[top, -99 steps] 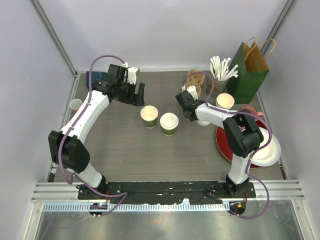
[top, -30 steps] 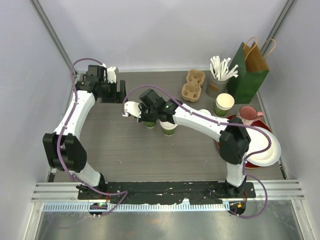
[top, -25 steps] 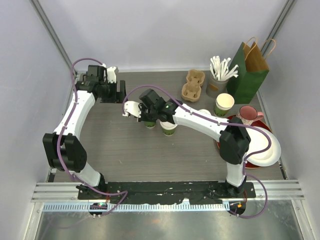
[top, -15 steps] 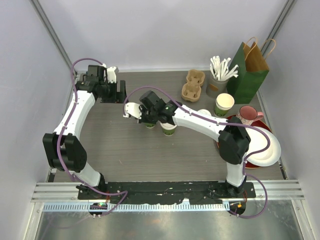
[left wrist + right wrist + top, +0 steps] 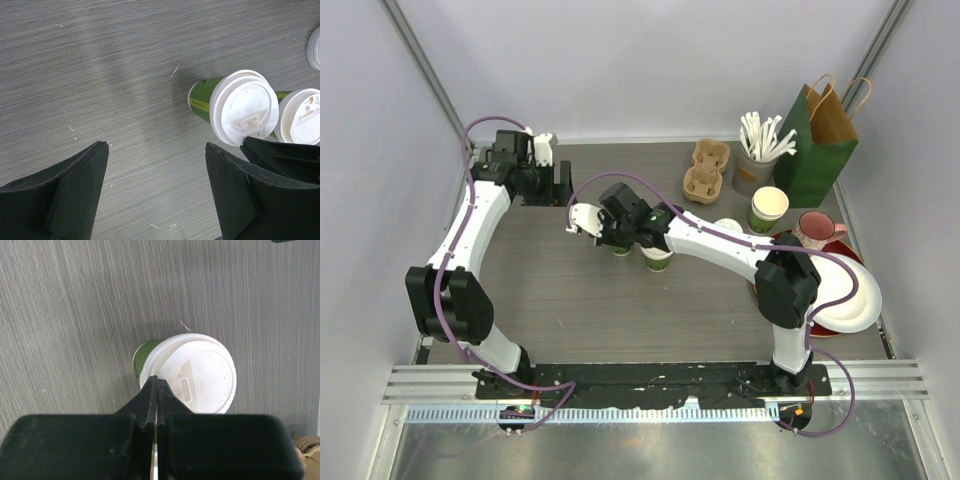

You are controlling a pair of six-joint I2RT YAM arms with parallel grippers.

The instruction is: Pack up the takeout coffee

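the two takeout coffees stand side by side on the counter (image 5: 580,300), to the near-left of the cardboard cup carrier (image 5: 708,168) and apart from it. both wear white lids. one lidded cup (image 5: 192,372) sits directly under the right fingers (image 5: 145,400), which are clenched flat against each other with nothing between them, their tips over the near edge of its lid. whether they press on the lid i cannot tell. the other lidded cup (image 5: 657,256) stands just beside it on the side nearer the carrier; whether the two touch i cannot tell.

the left fingers (image 5: 75,190) are spread wide and released, grasping nothing, well to the left of the carrier near the back edge of the counter, with bare wood grain beneath them.

the right arm (image 5: 710,235) stretches across the counter just on the near side of the carrier, hiding most of the first cup from above. a loose white lid (image 5: 315,47) lies there too, partly under the arm. just right of the carrier stands a holder of white straws (image 5: 760,145), then a green paper bag (image 5: 815,140). to the near-right of the carrier are a stack of lidless cups (image 5: 769,208), a pink mug (image 5: 817,228), and a white plate (image 5: 855,300) on a red plate (image 5: 842,252).
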